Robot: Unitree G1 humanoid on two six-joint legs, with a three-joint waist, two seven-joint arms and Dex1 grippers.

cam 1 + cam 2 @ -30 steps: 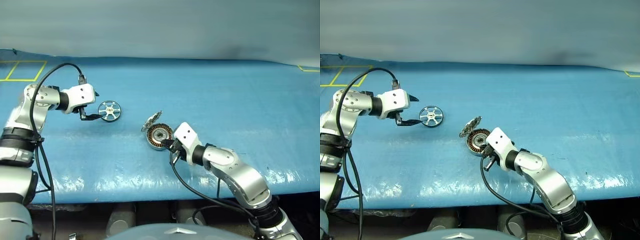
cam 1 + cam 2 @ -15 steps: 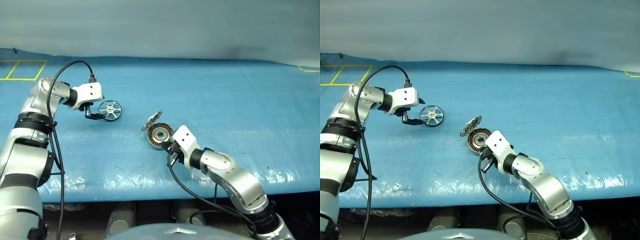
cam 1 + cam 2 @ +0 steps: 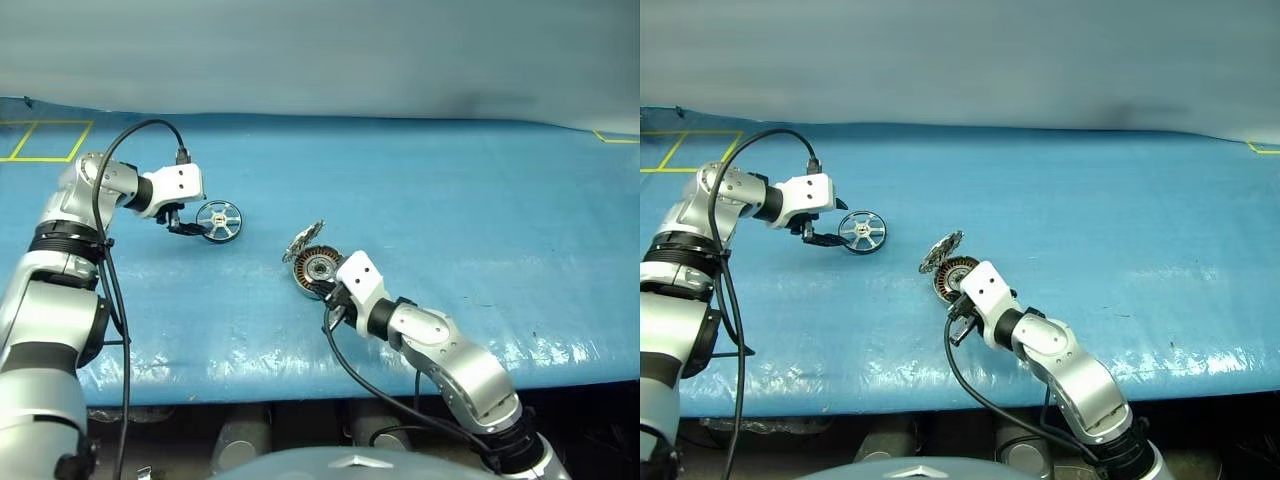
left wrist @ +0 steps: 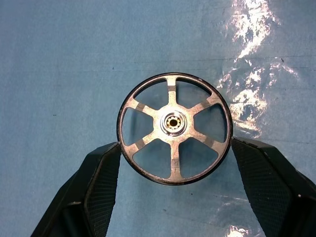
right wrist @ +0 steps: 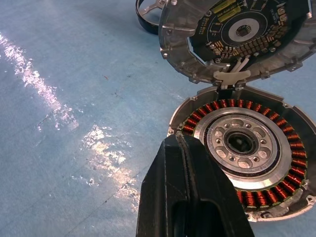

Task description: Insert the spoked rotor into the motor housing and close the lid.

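No words, brand names or numbers can be read anywhere. The only signs are yellow lines marked on the blue table (image 3: pixel 420 200): a boxed outline (image 3: pixel 45 140) at its far left corner and a short angled stroke (image 3: pixel 615 137) at its far right edge. The underside of the lid (image 5: pixel 232 37) carries a dark circuit board with small parts on it (any print there is too fine to make out). The spoked rotor (image 4: pixel 174 127) and the motor housing (image 5: pixel 244 158) bear no lettering.
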